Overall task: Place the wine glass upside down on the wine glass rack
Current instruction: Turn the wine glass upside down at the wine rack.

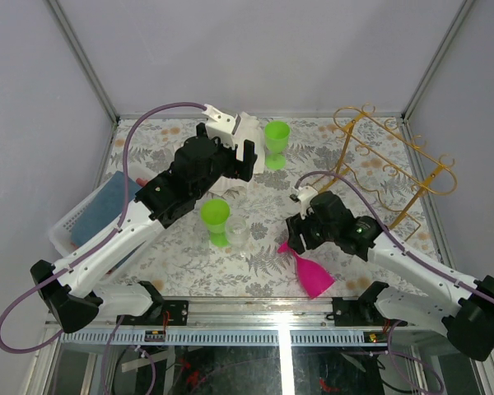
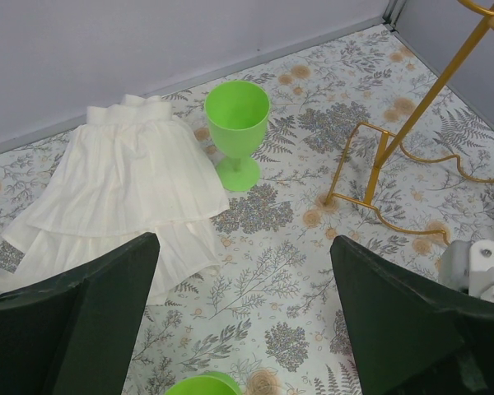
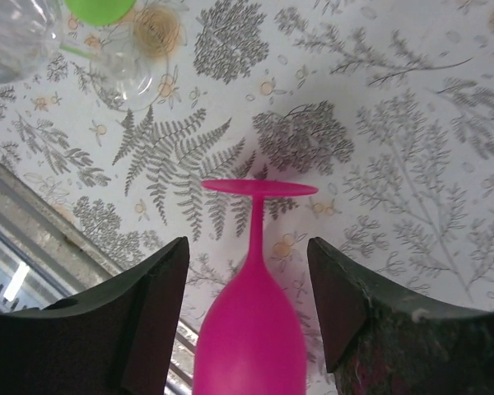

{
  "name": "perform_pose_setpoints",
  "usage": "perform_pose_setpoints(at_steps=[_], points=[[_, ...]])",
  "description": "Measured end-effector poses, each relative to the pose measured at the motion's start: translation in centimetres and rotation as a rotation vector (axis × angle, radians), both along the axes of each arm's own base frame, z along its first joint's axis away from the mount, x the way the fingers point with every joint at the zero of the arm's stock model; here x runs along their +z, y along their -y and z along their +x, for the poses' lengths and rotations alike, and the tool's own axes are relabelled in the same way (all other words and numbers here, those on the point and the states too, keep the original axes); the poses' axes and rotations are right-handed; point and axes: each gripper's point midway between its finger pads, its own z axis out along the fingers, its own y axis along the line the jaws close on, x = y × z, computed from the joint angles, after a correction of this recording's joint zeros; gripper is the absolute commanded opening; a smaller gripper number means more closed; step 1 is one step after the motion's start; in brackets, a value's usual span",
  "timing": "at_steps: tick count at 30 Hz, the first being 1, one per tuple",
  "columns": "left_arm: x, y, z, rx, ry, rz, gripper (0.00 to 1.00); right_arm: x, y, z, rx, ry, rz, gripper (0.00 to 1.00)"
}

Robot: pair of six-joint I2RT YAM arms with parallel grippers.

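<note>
Pink wine glass [image 3: 251,346], on its side below parted right gripper [image 3: 247,243] fingers, long axis along them, foot past tips, bowl wristward; left gripper [image 2: 244,240] wide, empty

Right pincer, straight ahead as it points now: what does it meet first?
The pink wine glass: it lies below the right pincer's open fingers, its foot farthest ahead. Past it, only the table, though depth is unclear.
</note>
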Motion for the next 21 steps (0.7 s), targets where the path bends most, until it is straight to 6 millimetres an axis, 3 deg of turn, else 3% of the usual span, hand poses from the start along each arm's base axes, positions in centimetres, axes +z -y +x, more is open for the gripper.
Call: perform_pose_setpoints(at_steps=[9,15,21], points=[[0.0,-0.2,0.1,0.005,0.000,0.000,0.86,-3.4,-0.7,-2.9,-0.036,-0.113,-0.013,0.60],[0.0,-0.2,0.1,0.005,0.000,0.000,0.86,-5.9,0.0,-3.2,-0.090,-0.139,-0.077,0.55],[0.0,-0.2,0.1,0.005,0.000,0.000,0.86,-6.9,0.5,-3.3,-0.115,-0.155,-0.122,0.40]])
